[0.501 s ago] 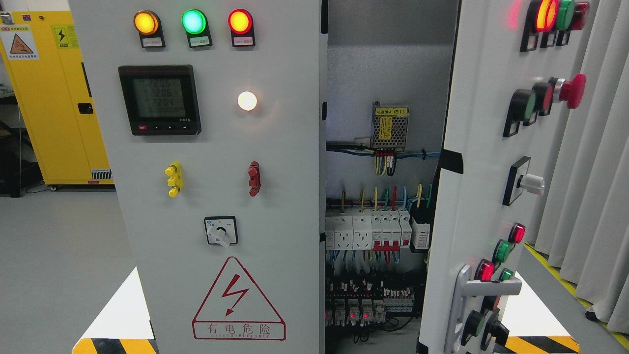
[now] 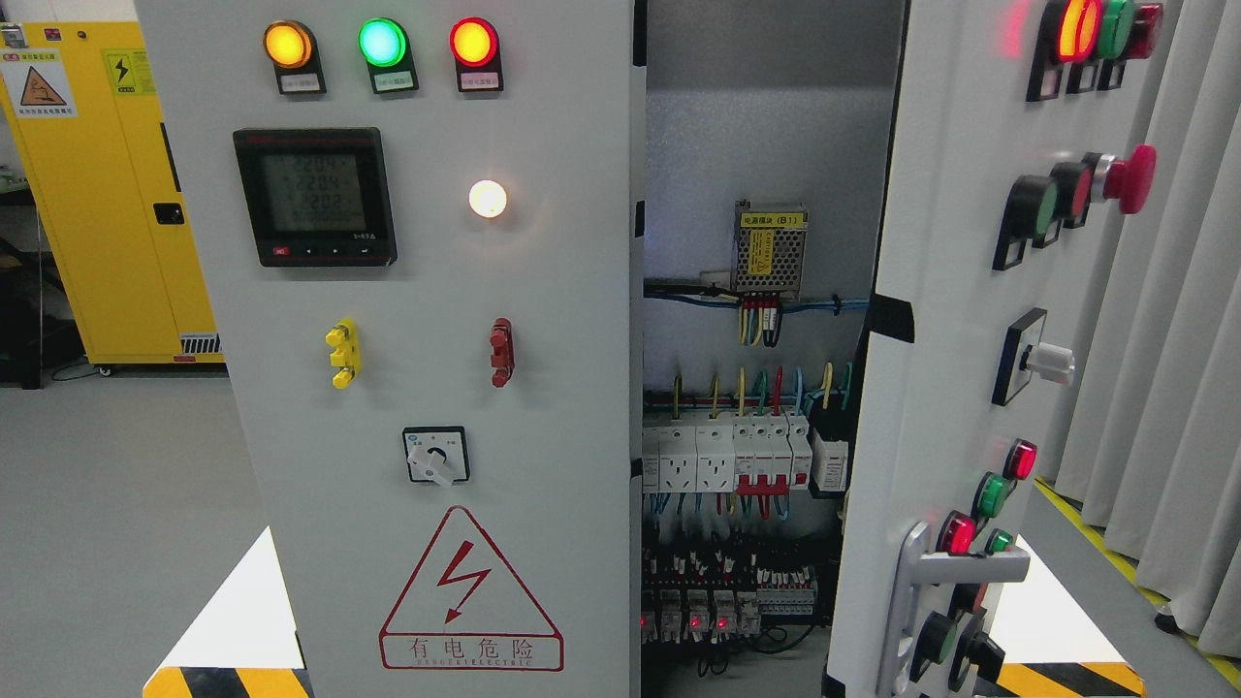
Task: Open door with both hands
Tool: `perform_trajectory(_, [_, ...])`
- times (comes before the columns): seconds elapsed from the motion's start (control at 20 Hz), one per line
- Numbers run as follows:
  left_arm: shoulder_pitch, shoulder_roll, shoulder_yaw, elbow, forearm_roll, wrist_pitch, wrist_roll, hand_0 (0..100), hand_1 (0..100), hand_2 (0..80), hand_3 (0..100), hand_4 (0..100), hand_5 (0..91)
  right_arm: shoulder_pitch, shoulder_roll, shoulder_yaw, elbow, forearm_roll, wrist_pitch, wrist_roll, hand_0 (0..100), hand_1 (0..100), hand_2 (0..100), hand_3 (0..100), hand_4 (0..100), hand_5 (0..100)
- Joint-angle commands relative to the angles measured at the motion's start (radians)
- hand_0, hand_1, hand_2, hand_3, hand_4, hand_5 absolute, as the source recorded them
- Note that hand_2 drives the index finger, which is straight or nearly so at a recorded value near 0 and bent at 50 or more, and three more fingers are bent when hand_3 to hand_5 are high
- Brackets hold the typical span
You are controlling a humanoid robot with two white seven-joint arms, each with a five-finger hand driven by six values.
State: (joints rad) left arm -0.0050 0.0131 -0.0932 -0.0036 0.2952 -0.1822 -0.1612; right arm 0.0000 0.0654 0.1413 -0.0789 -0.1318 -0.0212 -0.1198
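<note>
Head view shows no robot hand or arm at all, so whether the fingers are spread or curled cannot be told from here — both hands are out of sight

Taking the warning triangle (image 2: 470, 589) on the left door (image 2: 427, 320) as the landmark: that door stands closed and flat to the camera, carrying the triangle low down, a rotary switch (image 2: 436, 456) just above it, a yellow terminal (image 2: 342, 354) and a red terminal (image 2: 500, 352) higher, and a meter display (image 2: 315, 197) up and to the left of the triangle. To the right of the triangle the cabinet interior (image 2: 742, 465) is exposed, with rows of breakers and coloured wiring. Farther right of it the right door (image 2: 931, 320) is swung outward, seen edge-on and angled, its silver handle (image 2: 916, 582) low on the near edge at about the triangle's height

My reading is that the task is partly done: the right door is already well open, the left one not yet. No handle shows on the left door's face, so the likely grip is its free edge (image 2: 635, 388), just right of the triangle beside the opening. The next move calls for bringing a hand into view there, hooking fingers behind that edge without reaching into the live wiring, then pulling outward along the hinge arc — the hinge presumably lying far left of the triangle
</note>
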Motion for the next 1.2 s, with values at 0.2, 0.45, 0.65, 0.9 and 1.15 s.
perform_trajectory(0.2, [0.182,0.042,0.133,-0.541,0.022,-0.005,-0.441,12,56,0.0,0,0,0.0,0.002,-0.003,0.0,-0.005,0.0,0.0,0.0,0,50,4,0,0,0])
perform_trajectory(0.45, [0.456,0.051,0.09,-1.187,-0.002,0.01,-0.452,12,56,0.0,0,0,0.0,0.002,-0.003,0.0,-0.005,0.0,0.0,0.0,0,50,4,0,0,0])
perform_trajectory(0.65, [0.493,0.174,0.07,-1.547,-0.005,-0.002,-0.454,12,56,0.0,0,0,0.0,0.002,-0.004,0.0,-0.005,0.0,0.0,0.0,0,50,4,0,0,0])
perform_trajectory(0.9, [0.494,0.355,0.063,-1.809,0.004,-0.003,-0.459,12,56,0.0,0,0,0.0,0.002,-0.004,0.0,-0.005,0.0,0.0,0.0,0,50,4,0,0,0])
perform_trajectory(1.15, [0.476,0.487,0.027,-1.955,0.073,-0.002,-0.459,12,56,0.0,0,0,0.0,0.003,-0.004,0.0,-0.005,0.001,0.0,0.0,0,50,4,0,0,0])
